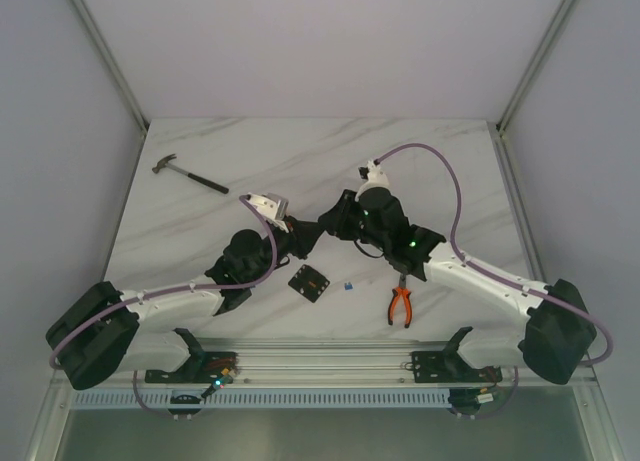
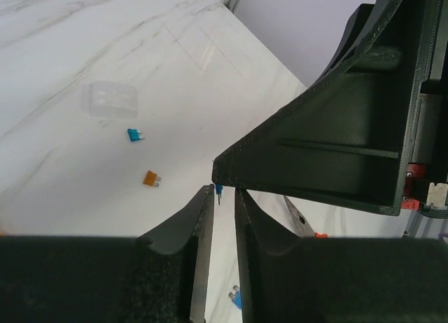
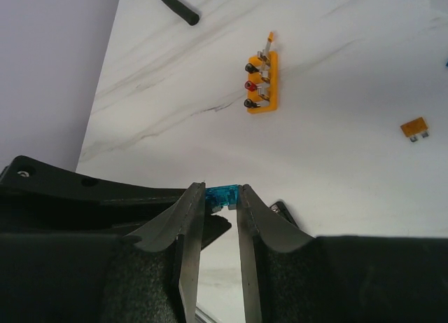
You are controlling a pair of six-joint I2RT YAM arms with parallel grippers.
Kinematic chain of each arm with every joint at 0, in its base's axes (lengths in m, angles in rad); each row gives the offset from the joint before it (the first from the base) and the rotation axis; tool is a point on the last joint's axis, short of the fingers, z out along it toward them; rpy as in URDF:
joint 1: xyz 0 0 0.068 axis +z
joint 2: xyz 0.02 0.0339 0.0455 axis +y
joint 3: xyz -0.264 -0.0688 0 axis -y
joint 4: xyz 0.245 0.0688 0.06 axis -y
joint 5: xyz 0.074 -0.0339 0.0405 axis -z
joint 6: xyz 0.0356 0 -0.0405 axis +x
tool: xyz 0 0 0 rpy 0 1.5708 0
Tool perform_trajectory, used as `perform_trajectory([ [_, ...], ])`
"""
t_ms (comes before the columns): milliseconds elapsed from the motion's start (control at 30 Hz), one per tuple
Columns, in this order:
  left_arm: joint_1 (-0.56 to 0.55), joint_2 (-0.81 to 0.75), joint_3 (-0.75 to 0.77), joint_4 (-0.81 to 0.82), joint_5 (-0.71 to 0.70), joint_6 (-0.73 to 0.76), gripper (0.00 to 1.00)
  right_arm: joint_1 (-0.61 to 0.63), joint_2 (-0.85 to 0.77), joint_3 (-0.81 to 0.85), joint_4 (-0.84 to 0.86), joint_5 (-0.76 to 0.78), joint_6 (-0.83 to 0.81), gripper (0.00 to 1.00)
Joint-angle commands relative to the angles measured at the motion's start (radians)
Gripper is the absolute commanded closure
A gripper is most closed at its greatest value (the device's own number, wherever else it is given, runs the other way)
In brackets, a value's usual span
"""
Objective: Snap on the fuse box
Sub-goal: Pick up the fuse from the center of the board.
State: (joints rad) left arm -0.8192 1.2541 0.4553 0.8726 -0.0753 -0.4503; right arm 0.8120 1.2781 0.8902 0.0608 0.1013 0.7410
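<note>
The fuse box (image 1: 311, 282), a small black square, lies flat on the marble table in front of both grippers and nothing touches it. My right gripper (image 1: 331, 221) is shut on a small blue fuse (image 3: 223, 196), pinched between its fingertips (image 3: 194, 197) above the table. My left gripper (image 1: 308, 235) meets it tip to tip. In the left wrist view the left gripper (image 2: 224, 192) has only a narrow gap, and the same blue fuse (image 2: 218, 191) shows edge-on at its tips, under the right gripper's black body (image 2: 336, 148).
Orange-handled pliers (image 1: 401, 306) lie right of the fuse box, with a loose blue fuse (image 1: 348, 286) between them. A hammer (image 1: 190, 174) lies at the far left. A clear lid (image 2: 110, 99), a blue fuse (image 2: 135, 134), an orange fuse (image 2: 150, 178) and an orange terminal block (image 3: 262, 83) lie on the table.
</note>
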Motion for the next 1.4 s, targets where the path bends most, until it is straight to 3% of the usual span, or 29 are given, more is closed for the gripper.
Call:
perform_trajectory([
  [0,-0.004,0.009,0.03,0.052,0.025,0.005,0.71,0.007,-0.024,-0.016,0.059,-0.012,0.027,0.81],
  [100,-0.005,0.017,0.033,0.053,0.023,0.006,0.72,0.007,-0.025,-0.017,0.061,-0.012,0.028,0.81],
  [433,-0.005,0.008,0.031,0.051,0.012,0.014,0.96,0.007,-0.025,-0.022,0.067,-0.017,0.028,0.81],
  [567,-0.005,-0.002,0.027,0.042,0.002,0.026,1.0,0.007,-0.028,-0.025,0.073,-0.022,0.025,0.79],
  [733,-0.002,-0.022,0.028,0.017,-0.002,0.062,1.0,0.005,-0.047,-0.025,0.09,-0.036,-0.017,0.63],
  [933,0.065,-0.06,0.044,-0.079,0.13,0.132,1.0,-0.027,-0.108,0.025,0.049,-0.145,-0.341,0.45],
  [1133,0.174,-0.066,0.077,-0.116,0.429,0.153,1.0,-0.104,-0.189,0.052,-0.029,-0.423,-0.705,0.44],
  [1233,0.197,-0.051,0.114,-0.143,0.552,0.171,1.0,-0.132,-0.19,0.092,-0.094,-0.578,-0.831,0.44],
  [1367,0.208,-0.039,0.148,-0.156,0.681,0.188,1.0,-0.159,-0.169,0.141,-0.159,-0.67,-0.944,0.45],
])
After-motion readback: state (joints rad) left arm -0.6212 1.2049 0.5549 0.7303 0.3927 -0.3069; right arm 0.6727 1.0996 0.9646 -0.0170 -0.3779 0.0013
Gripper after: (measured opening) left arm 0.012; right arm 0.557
